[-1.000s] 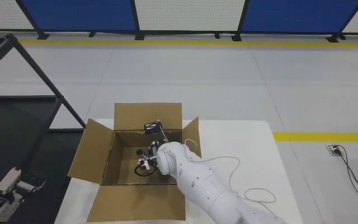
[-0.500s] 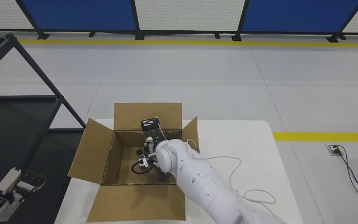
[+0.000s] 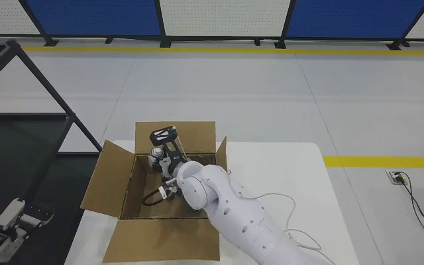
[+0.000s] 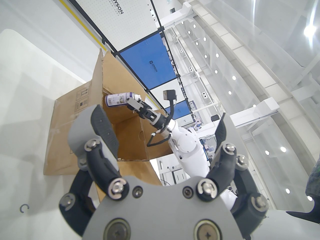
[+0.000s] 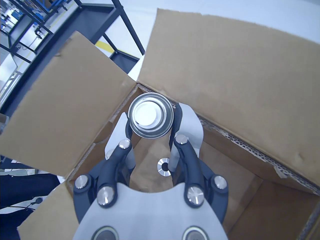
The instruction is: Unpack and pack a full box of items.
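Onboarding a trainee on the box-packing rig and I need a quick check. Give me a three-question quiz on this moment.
1. True or false: the right hand is shut on the white-and-purple metal spray can.
2. Pick one. The left hand is: A) open and empty; B) shut on a second can; C) shut on a cloth.
3. Short answer: what lies on the floor of the open brown cardboard box?

Key
1. True. Its fingers clamp the can's sides.
2. A.
3. A small round silver metal disc.
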### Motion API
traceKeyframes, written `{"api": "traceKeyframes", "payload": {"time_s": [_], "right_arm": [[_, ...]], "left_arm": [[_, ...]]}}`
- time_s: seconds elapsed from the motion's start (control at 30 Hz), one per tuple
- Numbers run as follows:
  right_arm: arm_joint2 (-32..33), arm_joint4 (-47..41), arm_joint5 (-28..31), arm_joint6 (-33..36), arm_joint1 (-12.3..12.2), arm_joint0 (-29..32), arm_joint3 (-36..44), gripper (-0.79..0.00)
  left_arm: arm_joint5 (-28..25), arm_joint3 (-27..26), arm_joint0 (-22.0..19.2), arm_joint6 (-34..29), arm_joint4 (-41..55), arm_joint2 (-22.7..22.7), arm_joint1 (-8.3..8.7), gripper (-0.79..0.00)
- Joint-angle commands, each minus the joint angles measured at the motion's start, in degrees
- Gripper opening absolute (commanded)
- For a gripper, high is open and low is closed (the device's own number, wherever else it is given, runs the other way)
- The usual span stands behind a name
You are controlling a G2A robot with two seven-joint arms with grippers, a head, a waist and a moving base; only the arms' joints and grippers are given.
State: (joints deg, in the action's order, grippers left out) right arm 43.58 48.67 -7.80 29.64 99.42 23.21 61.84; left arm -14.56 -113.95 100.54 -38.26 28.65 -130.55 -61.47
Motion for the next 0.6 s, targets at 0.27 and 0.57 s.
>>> {"api": "traceKeyframes", "payload": {"time_s": [0.27,0.57], "right_arm": [[17.6,16.3,2.1,14.3,-8.1,29.5,50.7,-0.785],[19.0,16.8,2.0,14.0,-8.4,32.0,53.3,-0.785]], "left_arm": [[0.0,0.0,0.0,0.0,0.0,0.0,0.0,0.0],[0.0,0.0,0.0,0.0,0.0,0.0,0.0,0.0]]}}
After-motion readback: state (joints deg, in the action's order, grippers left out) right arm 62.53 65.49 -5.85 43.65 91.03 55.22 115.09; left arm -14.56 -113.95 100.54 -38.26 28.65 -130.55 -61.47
